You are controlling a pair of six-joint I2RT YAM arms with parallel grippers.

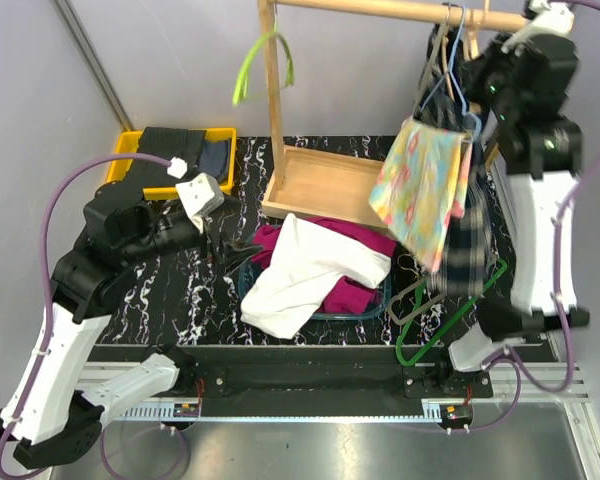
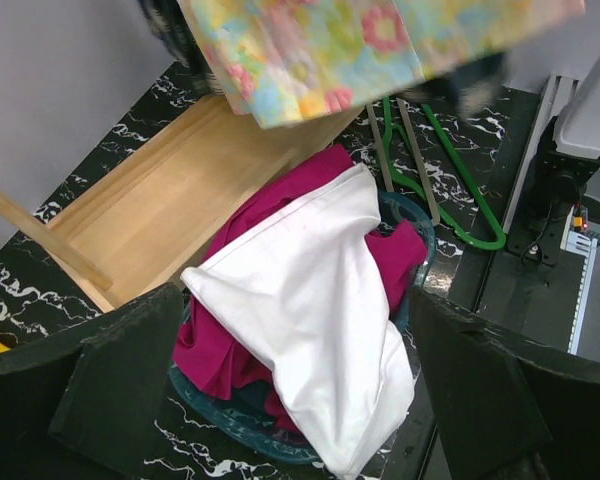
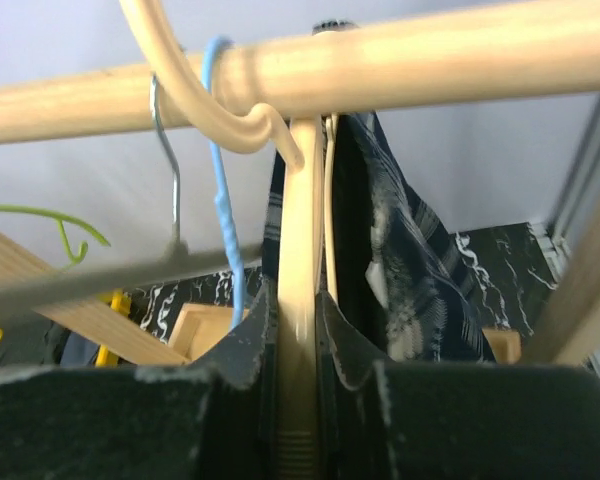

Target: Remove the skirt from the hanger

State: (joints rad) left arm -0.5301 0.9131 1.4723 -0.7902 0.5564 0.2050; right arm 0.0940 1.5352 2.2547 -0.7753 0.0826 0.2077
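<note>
A floral pastel skirt hangs from the wooden rail at the right, next to a dark plaid garment. In the right wrist view my right gripper is shut on the cream hanger just under the rail; the plaid cloth hangs to its right. It is up by the rail in the top view. My left gripper is open and empty, well above a white cloth. The skirt's hem shows above it.
A teal basin holds white and magenta clothes. The rack's wooden base lies behind it. A green hanger and a grey one lie on the table. A blue hanger hook is on the rail. A yellow tray stands at the far left.
</note>
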